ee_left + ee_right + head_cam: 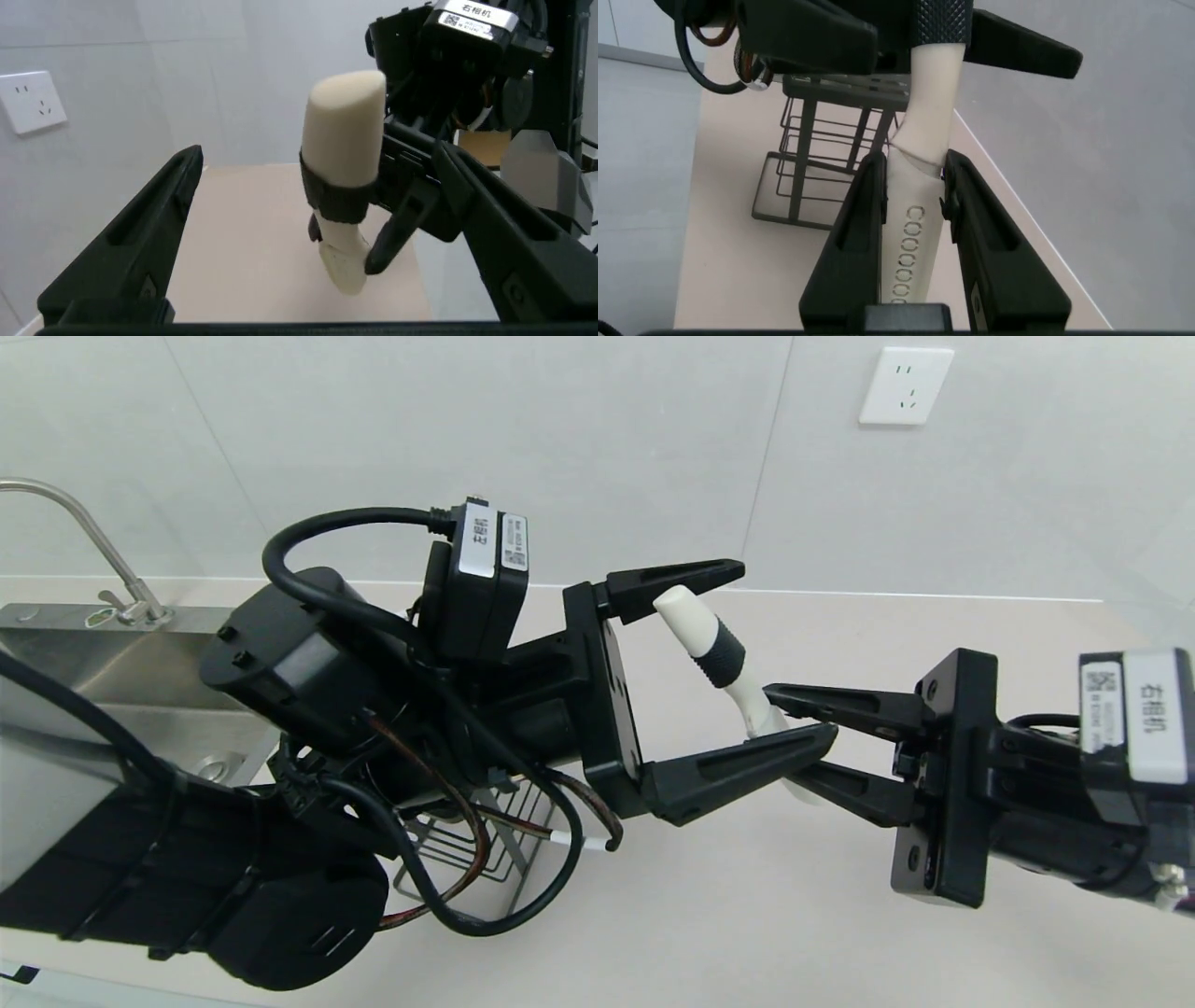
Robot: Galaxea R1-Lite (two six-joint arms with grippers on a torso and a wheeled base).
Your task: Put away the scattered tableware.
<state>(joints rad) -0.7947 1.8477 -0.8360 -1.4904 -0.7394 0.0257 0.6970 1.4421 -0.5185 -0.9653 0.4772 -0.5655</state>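
Clamping one utensil [714, 649] in my right gripper [915, 173], handle slanting up toward the wall; left gripper [782, 651] wide around it; one wire rack [799, 187].

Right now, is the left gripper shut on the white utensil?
No, the left gripper has its fingers wide apart either side of the utensil.

You've got a pale beige counter [747, 915] here, running back to meet the tiled wall [607, 448]. Only one thing stands directly on it: a dark wire rack [827, 140], upright, out near the front edge. Doesn't look like there's anything in it. Over on your left a steel sink [121, 681] is set into the counter, with a curved faucet [93, 541] on its back rim.
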